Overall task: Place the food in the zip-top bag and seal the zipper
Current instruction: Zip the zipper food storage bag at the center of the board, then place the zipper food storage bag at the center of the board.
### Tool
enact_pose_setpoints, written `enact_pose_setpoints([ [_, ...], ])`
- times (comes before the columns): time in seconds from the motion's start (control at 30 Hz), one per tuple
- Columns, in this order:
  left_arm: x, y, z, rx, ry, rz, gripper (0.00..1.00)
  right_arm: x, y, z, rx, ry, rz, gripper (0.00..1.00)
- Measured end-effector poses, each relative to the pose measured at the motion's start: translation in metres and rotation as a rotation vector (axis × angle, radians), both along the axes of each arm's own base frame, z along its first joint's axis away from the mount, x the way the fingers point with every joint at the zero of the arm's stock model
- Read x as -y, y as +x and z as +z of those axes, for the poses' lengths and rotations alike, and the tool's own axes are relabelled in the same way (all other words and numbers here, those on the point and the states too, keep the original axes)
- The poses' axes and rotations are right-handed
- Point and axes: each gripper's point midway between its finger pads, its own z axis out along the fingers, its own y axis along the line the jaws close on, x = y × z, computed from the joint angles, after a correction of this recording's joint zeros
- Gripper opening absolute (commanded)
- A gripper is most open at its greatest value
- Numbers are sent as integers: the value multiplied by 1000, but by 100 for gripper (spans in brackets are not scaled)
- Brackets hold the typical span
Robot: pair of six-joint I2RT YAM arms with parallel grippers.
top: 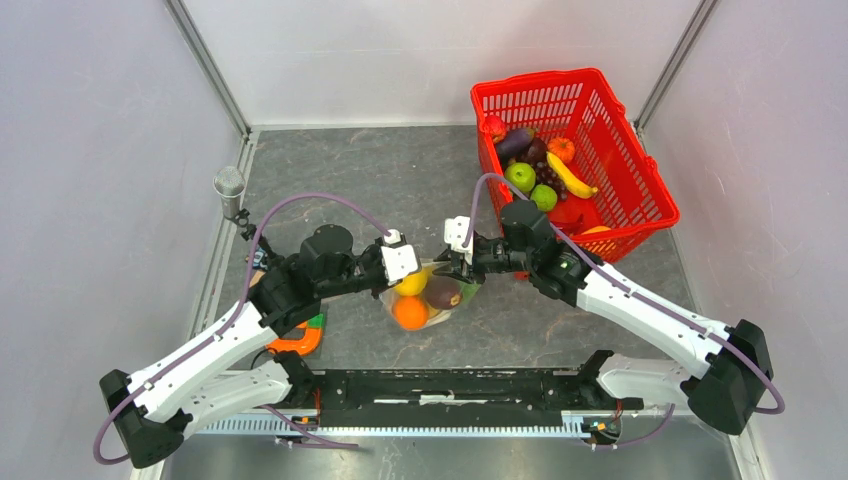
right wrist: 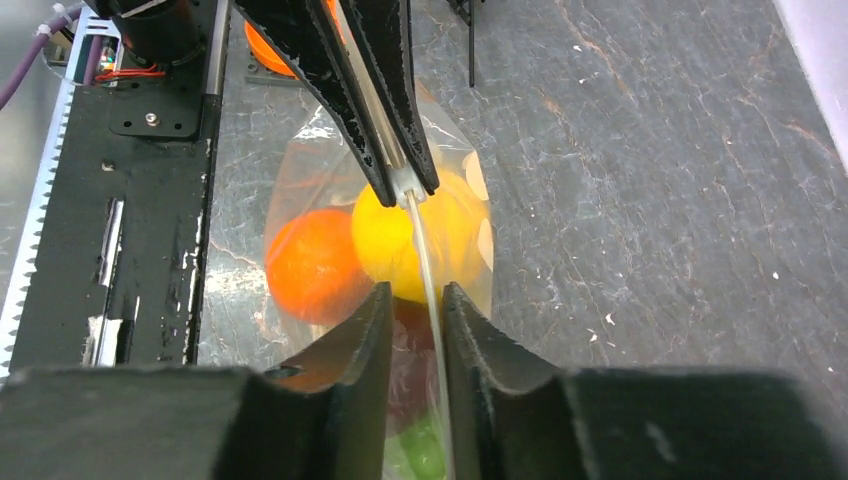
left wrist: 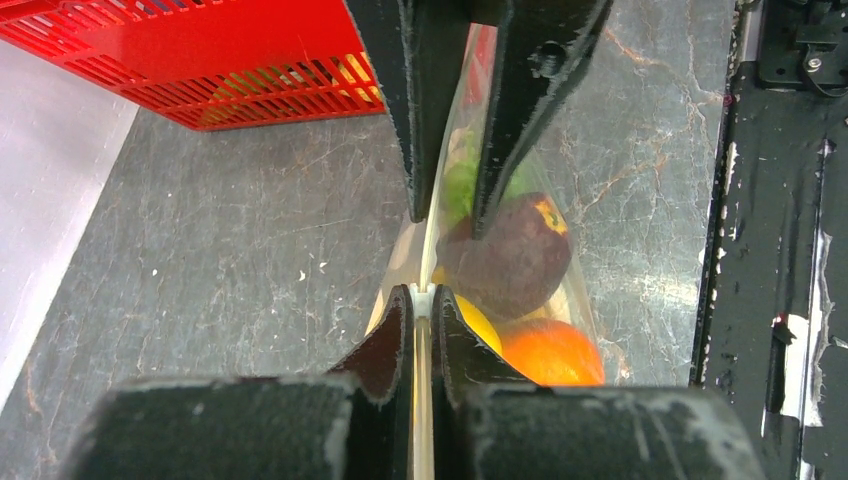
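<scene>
Clearly bulging, white-dotted zip-top bag (right wrist: pixel 300 170)

1. Left arm (top: pixel 205 350), right arm (top: pixel 640 305): shells were white, joints black.
2. Bases (top: pixel 140 432): were black, blocky.
3. Cables (top: pixel 300 197): were purple, one per arm.
4. Wrist blocks (top: pixel 399 260): were white, boxy.
5. Left gripper (left wrist: pixel 422 300), right gripper (right wrist: pixel 418 300): fingers (right wrist: pixel 350 350) were black, tapered, scuffed grey at the roots.
6. Rail (top: pixel 450 385): was black, chipped, with a toothed strip along its edge.
</scene>
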Motion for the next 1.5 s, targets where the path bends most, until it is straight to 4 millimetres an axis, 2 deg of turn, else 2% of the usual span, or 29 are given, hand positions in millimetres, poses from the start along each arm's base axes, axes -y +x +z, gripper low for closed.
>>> enact_pose_setpoints([
  [0.2, -1, 0, 0, 6, -5, 1, 2, -1, 3, 3, 12, 10, -12, 0],
  [0.6, -9, 7, 3, 47, -19, 61, 2, 12, 16, 6, 54, 94, -180, 0],
  [0.9, -36, 22, -5, 100, 3, 216, 2, 30, 47, 4, 21, 100, -426, 0],
  [1.1, -57, 34, 1, 162, -16, 343, 2, 40, 63, 6, 0, 121, -553, 0],
  [1.5, -70, 47, 11, 219, -57, 455, 5, 40, 68, 15, -40, 184, -610, 0],
])
